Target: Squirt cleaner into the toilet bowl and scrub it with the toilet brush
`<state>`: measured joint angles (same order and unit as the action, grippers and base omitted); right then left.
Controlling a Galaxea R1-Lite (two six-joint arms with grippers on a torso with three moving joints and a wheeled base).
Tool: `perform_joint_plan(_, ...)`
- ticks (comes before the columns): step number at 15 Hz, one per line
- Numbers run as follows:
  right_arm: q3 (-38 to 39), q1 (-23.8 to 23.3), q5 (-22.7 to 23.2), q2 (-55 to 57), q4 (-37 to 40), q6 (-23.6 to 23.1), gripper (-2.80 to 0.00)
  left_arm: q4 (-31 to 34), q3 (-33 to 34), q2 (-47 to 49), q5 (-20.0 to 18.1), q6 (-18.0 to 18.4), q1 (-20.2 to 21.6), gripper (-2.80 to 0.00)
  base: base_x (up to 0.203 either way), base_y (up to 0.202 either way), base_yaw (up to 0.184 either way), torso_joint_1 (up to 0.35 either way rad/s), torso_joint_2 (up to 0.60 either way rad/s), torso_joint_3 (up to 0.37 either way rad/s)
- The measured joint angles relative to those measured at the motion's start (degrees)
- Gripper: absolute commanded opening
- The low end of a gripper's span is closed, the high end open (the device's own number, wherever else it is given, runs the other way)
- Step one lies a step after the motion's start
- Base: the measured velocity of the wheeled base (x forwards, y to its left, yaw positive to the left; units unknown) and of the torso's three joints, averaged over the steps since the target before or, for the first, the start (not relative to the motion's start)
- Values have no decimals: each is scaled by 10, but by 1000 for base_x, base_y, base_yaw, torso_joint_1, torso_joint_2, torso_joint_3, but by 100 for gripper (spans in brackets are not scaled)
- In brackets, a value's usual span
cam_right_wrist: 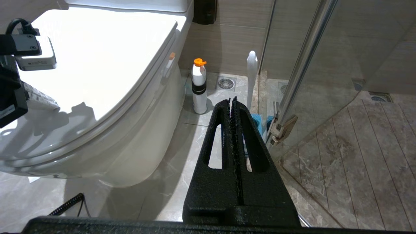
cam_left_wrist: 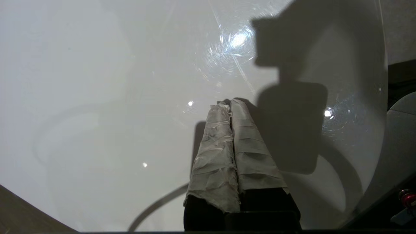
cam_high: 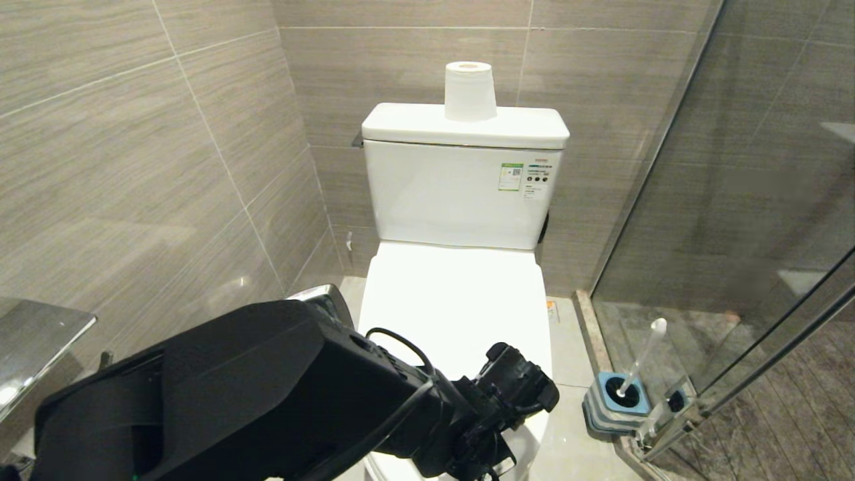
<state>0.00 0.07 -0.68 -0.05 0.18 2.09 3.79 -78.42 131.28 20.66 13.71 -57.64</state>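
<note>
The toilet bowl (cam_right_wrist: 130, 152) is covered by its shut white lid (cam_high: 454, 300), so the inside is hidden. My left arm (cam_high: 300, 387) reaches across the front of the lid. Just above the glossy lid (cam_left_wrist: 97, 97), my left gripper (cam_left_wrist: 227, 103) is shut with its tape-wrapped fingers (cam_left_wrist: 214, 146) pressed together and holding nothing. The toilet brush (cam_high: 641, 357) stands in its blue-and-grey holder (cam_high: 618, 401) on the floor right of the toilet. My right gripper (cam_right_wrist: 232, 99) is shut and empty, low beside the toilet, pointing toward the brush handle (cam_right_wrist: 252, 78). The cleaner stands on the floor beside the toilet.
A white bottle with an orange cap (cam_right_wrist: 199, 87) stands on the floor beside the toilet base. A paper roll (cam_high: 469, 90) sits on the tank (cam_high: 461, 194). The glass shower door (cam_high: 735, 200) closes the right side. A steel bin (cam_high: 327, 297) stands left of the toilet.
</note>
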Motion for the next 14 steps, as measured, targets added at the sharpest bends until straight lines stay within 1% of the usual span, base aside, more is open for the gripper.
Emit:
perform_joint_plan(2,0,0,0,0,0,0,-280,-2,-2,0,9,-10,-1,-280,0,0,0,0,0,0)
perform_joint_plan(4,0,0,0,0,0,0,-280,-4,-11,-9,36,-26,-1,-280,0,0,0,0,0,0)
perform_joint_plan(7,0,0,0,0,0,0,-280,-5,-43,-47,52,-31,9,-280,0,0,0,0,0,0)
perform_joint_plan(10,0,0,0,0,0,0,-280,-14,-105,-110,64,-27,39,-280,0,0,0,0,0,0)
perform_joint_plan(14,0,0,0,0,0,0,-280,-9,-151,-228,74,-4,98,-280,0,0,0,0,0,0)
